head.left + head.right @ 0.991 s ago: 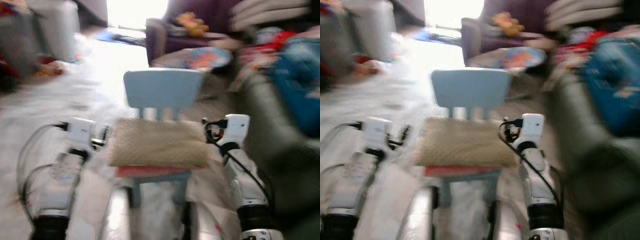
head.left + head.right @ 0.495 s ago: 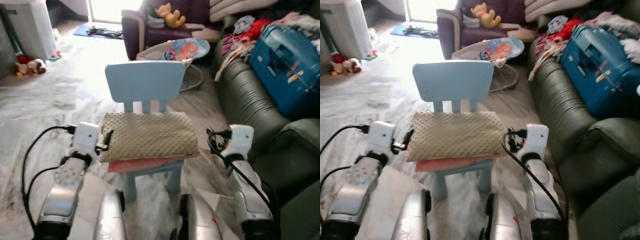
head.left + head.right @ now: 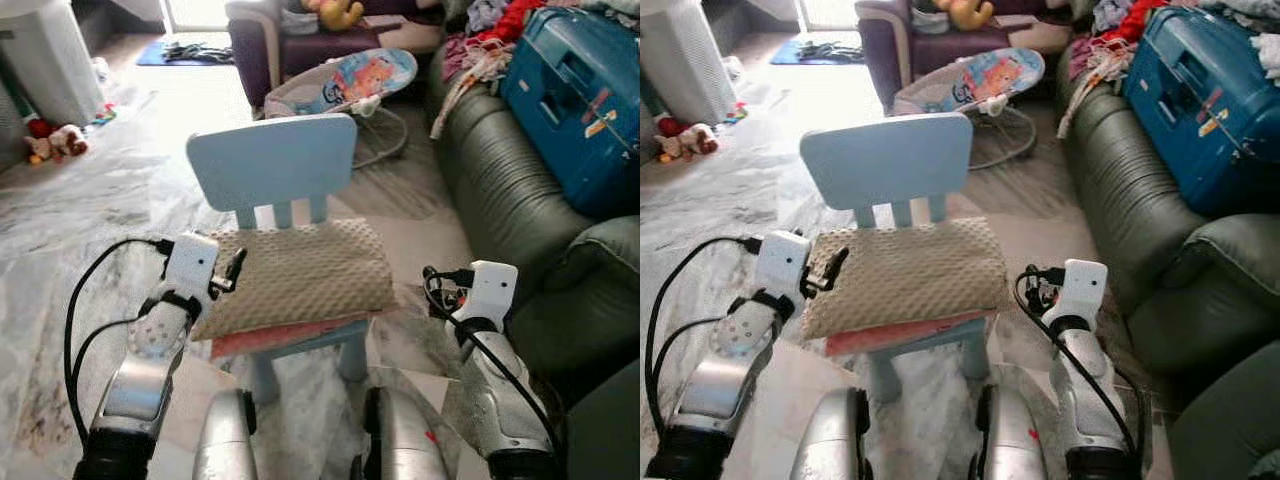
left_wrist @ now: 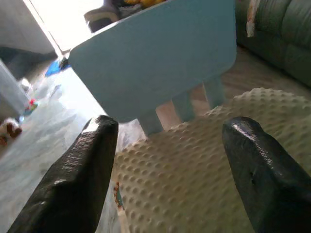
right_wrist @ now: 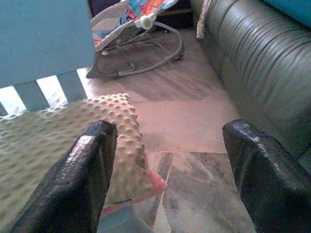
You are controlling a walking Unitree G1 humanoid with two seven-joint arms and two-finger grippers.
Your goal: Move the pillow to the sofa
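A: Where is the pillow?

B: I see the pillow (image 3: 296, 275) lying flat on the seat of a small light-blue chair (image 3: 272, 162), at the centre of the head views. It is beige, rectangular, and covered all over in raised dots. Its underside is pinkish-red and shows as a thin edge along the front, at 6 o'clock of the beige face.

A: And the grippers?

B: The left gripper (image 4: 170, 162) is at the pillow's 9 o'clock edge; its wrist view shows both fingers (image 4: 77, 179) spread wide with the dotted fabric between them, holding nothing. The right gripper (image 5: 167, 167) sits off the pillow's 3 o'clock side, apart from it; its fingers (image 5: 80, 170) are likewise spread wide, one beside the pillow's corner, with bare floor (image 5: 194, 121) between them.

A: The sofa?

B: A dark green leather sofa (image 3: 500, 190) runs from 1 to 4 o'clock of the chair. A blue suitcase (image 3: 580, 95) and loose clothes (image 3: 480, 50) lie on it. A baby bouncer (image 3: 345, 85) stands at 12 o'clock, behind the chair
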